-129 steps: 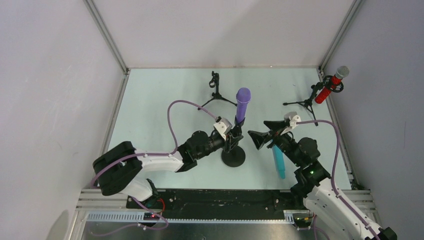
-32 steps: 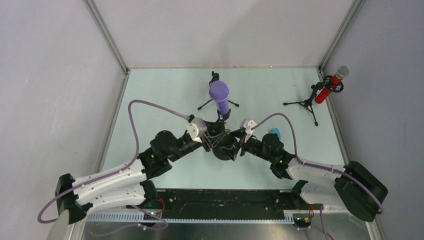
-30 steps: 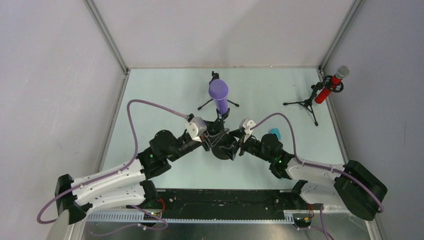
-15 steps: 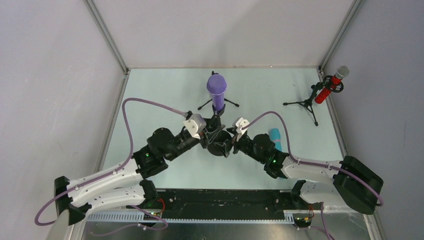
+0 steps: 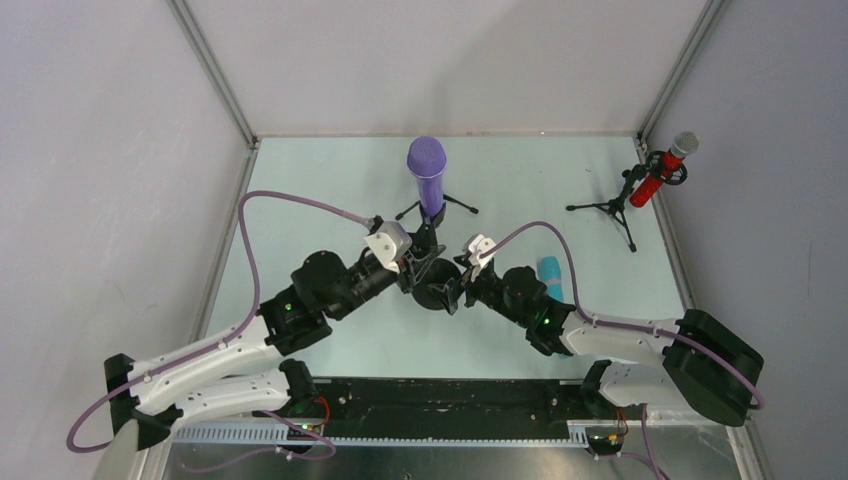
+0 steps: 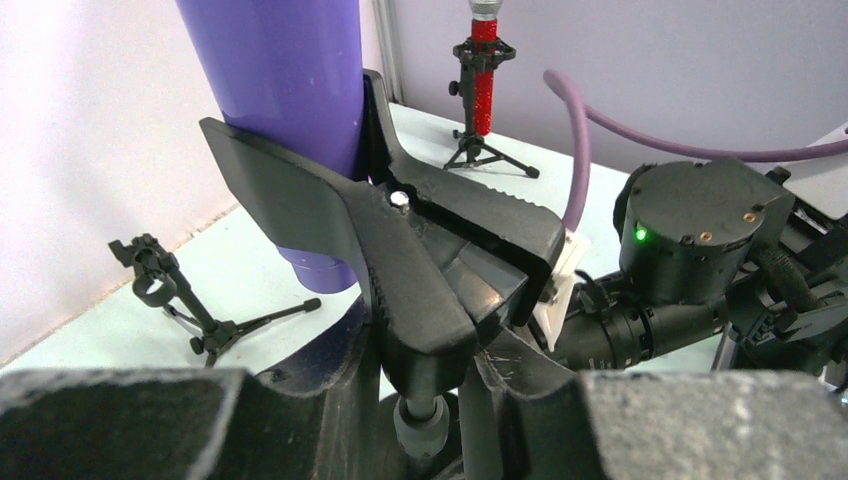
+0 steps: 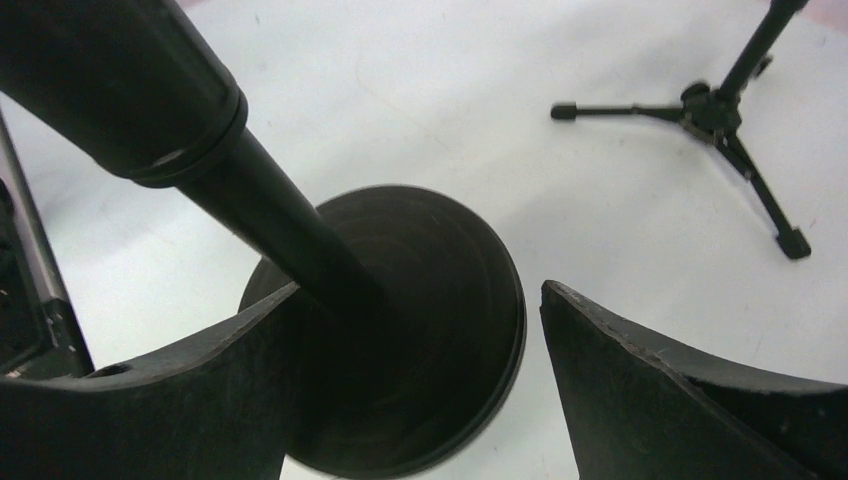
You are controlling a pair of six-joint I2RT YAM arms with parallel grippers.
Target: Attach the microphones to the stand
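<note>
The purple microphone [image 5: 427,176] [image 6: 290,100] stands upright in the black clip [image 6: 400,230] of a stand with a round base [image 5: 437,293] [image 7: 400,330]. My left gripper [image 5: 420,264] [image 6: 440,400] is shut on the stand's thin post just under the clip. From the right, my right gripper [image 5: 455,290] [image 7: 420,295] is open with its fingers on either side of the base, the left one by the post [image 7: 200,150]. The teal microphone [image 5: 551,277] lies flat on the table. At the back right the red microphone [image 5: 660,172] [image 6: 483,60] sits in a small tripod stand [image 5: 612,208].
An empty small tripod stand [image 5: 437,205] [image 6: 165,290] [image 7: 730,110] stands just behind the purple microphone. Both arms meet at the table's middle, and the right arm's wrist [image 6: 690,250] is close to the clip. White walls and metal rails close in the table.
The stand with the purple microphone has shifted slightly left and back with both grippers at it. The right gripper's fingers have closed in a little.
</note>
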